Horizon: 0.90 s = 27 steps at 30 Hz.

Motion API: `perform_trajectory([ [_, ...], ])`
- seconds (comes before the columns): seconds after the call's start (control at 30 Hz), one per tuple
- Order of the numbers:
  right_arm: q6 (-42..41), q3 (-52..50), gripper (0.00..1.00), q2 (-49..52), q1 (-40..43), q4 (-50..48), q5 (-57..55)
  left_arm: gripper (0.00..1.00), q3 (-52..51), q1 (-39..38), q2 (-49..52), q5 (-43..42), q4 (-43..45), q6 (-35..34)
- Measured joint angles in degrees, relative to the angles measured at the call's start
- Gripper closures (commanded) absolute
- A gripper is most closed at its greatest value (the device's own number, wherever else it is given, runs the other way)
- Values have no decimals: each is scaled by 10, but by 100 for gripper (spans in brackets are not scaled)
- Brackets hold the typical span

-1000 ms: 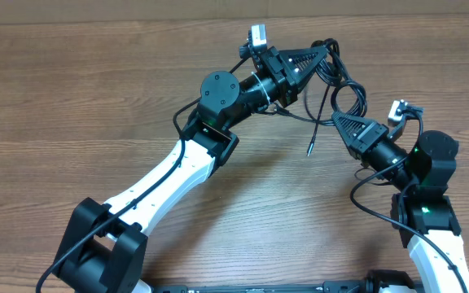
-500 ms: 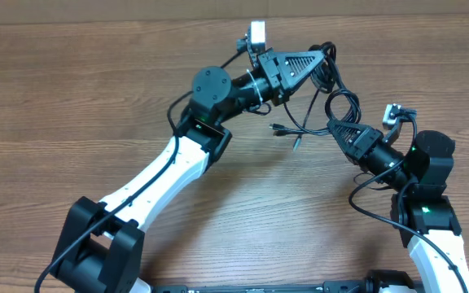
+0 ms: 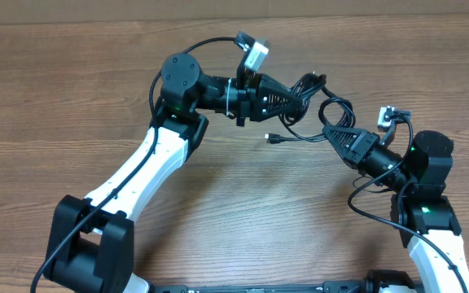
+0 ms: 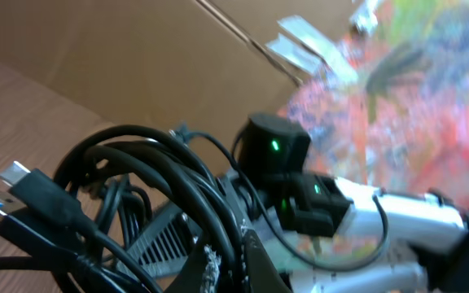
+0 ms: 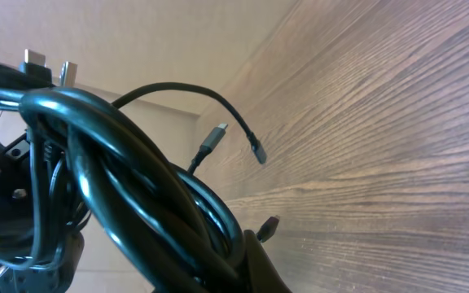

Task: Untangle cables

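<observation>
While both arms reach over the table [image 3: 72,98] toward its far edge, our right pincer [image 3: 330,133], the nearer of the two, is closed on a loop of the cables [image 3: 313,82]. The black knotted bundle hangs between our two pincers, right of centre. One loose plug tip [image 3: 270,137] trails off to the left. Farther back, our left pincer [image 3: 298,91] is clamped on the bundle's other side.

We count two grippers, the left gripper [image 3: 293,96] and the right gripper [image 3: 330,132], one tangled bundle of cables [image 3: 338,106], strands uncountable, and one table [image 3: 55,98].
</observation>
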State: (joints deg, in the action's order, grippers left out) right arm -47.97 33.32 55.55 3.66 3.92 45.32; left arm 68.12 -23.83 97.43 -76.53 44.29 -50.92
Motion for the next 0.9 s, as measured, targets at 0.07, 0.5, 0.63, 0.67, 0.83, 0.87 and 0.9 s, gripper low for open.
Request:
perform_trajectory([
  [0.07,0,0,94,0,0,2,7,96,2,4,0,-21,-26,23],
  [0.5,43,0,95,0,0,73,22,96,4,11,0,-41,-178,148],
  [0.63,60,0,95,0,0,92,6,96,5,11,0,21,-251,164],
  [0.67,63,0,95,1,0,94,1,96,6,11,0,43,-272,167],
  [0.83,85,0,95,1,0,116,-21,96,11,10,0,185,-444,233],
  [0.87,92,0,95,1,-1,127,-30,96,12,10,0,206,-482,256],
  [0.9,102,0,95,1,-1,139,-41,96,12,9,0,238,-525,285],
])
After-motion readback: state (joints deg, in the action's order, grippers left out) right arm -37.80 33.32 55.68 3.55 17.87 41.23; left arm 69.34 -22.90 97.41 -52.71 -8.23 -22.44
